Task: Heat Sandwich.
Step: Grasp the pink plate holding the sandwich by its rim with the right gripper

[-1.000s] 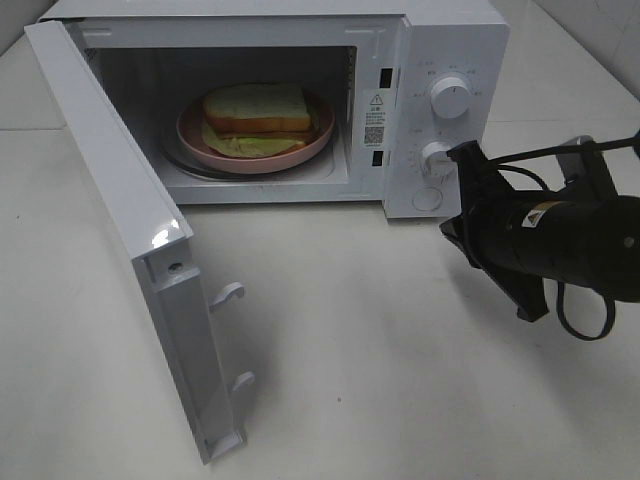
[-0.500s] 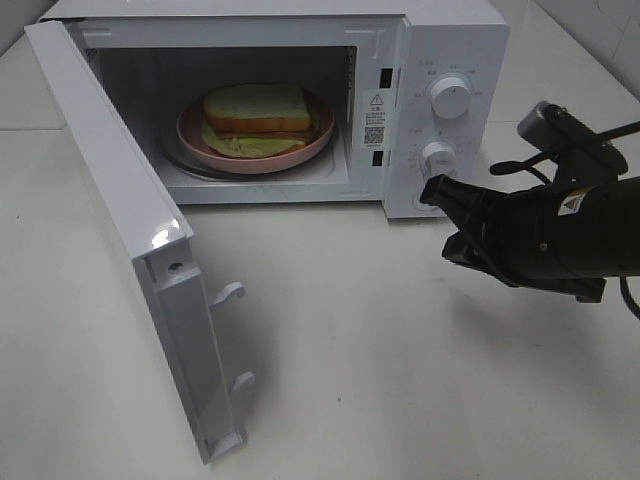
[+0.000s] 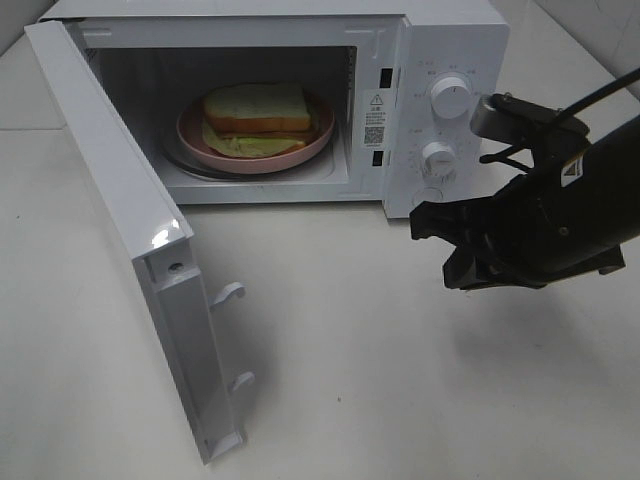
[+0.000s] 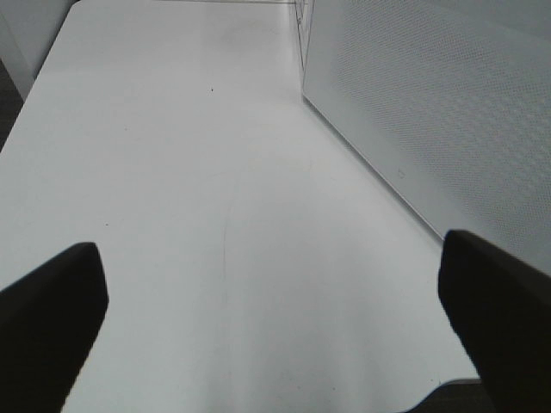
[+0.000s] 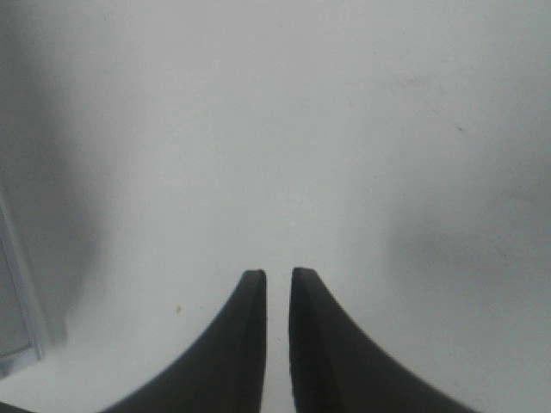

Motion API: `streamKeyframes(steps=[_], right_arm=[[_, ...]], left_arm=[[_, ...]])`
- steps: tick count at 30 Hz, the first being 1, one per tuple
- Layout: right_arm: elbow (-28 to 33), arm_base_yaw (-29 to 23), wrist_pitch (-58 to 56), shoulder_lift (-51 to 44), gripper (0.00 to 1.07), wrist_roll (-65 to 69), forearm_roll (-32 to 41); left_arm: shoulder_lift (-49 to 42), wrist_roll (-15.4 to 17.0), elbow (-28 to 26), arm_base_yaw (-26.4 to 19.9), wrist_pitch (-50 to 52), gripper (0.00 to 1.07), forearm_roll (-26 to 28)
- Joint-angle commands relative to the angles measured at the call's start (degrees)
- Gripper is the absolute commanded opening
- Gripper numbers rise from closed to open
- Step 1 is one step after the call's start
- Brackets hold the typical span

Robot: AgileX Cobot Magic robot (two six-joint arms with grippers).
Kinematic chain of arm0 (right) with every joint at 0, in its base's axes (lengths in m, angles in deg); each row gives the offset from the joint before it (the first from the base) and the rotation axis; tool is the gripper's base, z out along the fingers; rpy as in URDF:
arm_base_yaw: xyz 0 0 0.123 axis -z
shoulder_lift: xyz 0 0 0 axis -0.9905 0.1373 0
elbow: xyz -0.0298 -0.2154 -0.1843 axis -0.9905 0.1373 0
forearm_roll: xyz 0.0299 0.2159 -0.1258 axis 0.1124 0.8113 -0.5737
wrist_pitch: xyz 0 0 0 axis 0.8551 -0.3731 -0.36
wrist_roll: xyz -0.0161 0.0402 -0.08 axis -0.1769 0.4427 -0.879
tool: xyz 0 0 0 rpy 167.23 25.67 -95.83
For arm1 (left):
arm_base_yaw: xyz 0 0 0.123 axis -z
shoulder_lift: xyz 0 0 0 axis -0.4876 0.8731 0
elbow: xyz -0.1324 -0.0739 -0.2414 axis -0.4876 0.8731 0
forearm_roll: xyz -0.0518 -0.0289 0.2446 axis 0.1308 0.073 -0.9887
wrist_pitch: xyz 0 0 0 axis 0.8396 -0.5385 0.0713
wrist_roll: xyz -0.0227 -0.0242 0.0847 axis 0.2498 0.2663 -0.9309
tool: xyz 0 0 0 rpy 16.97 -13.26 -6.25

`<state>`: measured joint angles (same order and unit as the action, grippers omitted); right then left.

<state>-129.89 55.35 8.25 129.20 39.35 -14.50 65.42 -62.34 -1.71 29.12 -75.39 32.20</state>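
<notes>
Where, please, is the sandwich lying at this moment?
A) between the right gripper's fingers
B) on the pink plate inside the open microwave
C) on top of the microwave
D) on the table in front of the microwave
B: the sandwich rests on the pink plate inside the microwave, whose door stands open.

Likely a lab mock-up of a kitchen — a white microwave (image 3: 395,140) on a plain white table (image 3: 380,340).
</notes>
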Motion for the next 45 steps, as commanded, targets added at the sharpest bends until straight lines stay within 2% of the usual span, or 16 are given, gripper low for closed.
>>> streamKeyframes(steps=[1, 4, 8, 12, 13, 14, 22, 29, 31, 33, 34, 36, 37, 38, 41, 45], right_arm=[[-2.5, -0.1, -7.0, -0.5, 0.15, -3.2, -5.0], [-3.4, -0.1, -9.4, -0.5, 0.16, -6.7, -6.9], [-4.1, -0.1, -12.9, -0.5, 0.16, -25.0, -7.5], [-4.1, -0.1, -13.1, -0.5, 0.16, -37.4, -7.6], [-4.1, -0.1, -13.4, -0.5, 0.16, -44.5, -7.6], [-4.1, -0.1, -13.4, -0.5, 0.16, -44.5, -7.6], [-4.1, -0.1, -13.2, -0.5, 0.16, -72.0, -8.5], [-4.1, -0.1, -13.5, -0.5, 0.21, -82.8, -10.7], [-4.1, -0.1, -13.0, -0.5, 0.27, -83.0, -12.0], [-4.1, -0.1, -12.7, -0.5, 0.41, -82.8, -12.7], [-4.1, -0.1, -12.7, -0.5, 0.41, -82.8, -12.7], [-4.1, -0.1, -12.6, -0.5, 0.53, -82.8, -12.7], [-4.1, -0.1, -12.6, -0.5, 0.64, -82.5, -12.7], [-4.1, -0.1, -12.6, -0.5, 0.64, -82.5, -12.7], [-4.1, -0.1, -12.7, -0.5, 0.85, -78.9, -12.6], [-4.1, -0.1, -12.0, -0.5, 0.9, -78.3, -12.8]], left_arm=[[-0.9, 0.6, 0.0, 0.1, 0.6, 1.0, 0.1], [-0.9, 0.6, 0.0, 0.1, 0.6, 1.0, 0.1], [-0.9, 0.6, 0.0, 0.1, 0.6, 1.0, 0.1], [-0.9, 0.6, 0.0, 0.1, 0.6, 1.0, 0.1], [-0.9, 0.6, 0.0, 0.1, 0.6, 1.0, 0.1], [-0.9, 0.6, 0.0, 0.1, 0.6, 1.0, 0.1], [-0.9, 0.6, 0.0, 0.1, 0.6, 1.0, 0.1], [-0.9, 0.6, 0.0, 0.1, 0.6, 1.0, 0.1], [-0.9, 0.6, 0.0, 0.1, 0.6, 1.0, 0.1], [-0.9, 0.6, 0.0, 0.1, 0.6, 1.0, 0.1], [-0.9, 0.6, 0.0, 0.1, 0.6, 1.0, 0.1], [-0.9, 0.6, 0.0, 0.1, 0.6, 1.0, 0.1], [-0.9, 0.6, 0.0, 0.1, 0.6, 1.0, 0.1], [-0.9, 0.6, 0.0, 0.1, 0.6, 1.0, 0.1], [-0.9, 0.6, 0.0, 0.1, 0.6, 1.0, 0.1], [-0.9, 0.6, 0.0, 0.1, 0.6, 1.0, 0.1]])
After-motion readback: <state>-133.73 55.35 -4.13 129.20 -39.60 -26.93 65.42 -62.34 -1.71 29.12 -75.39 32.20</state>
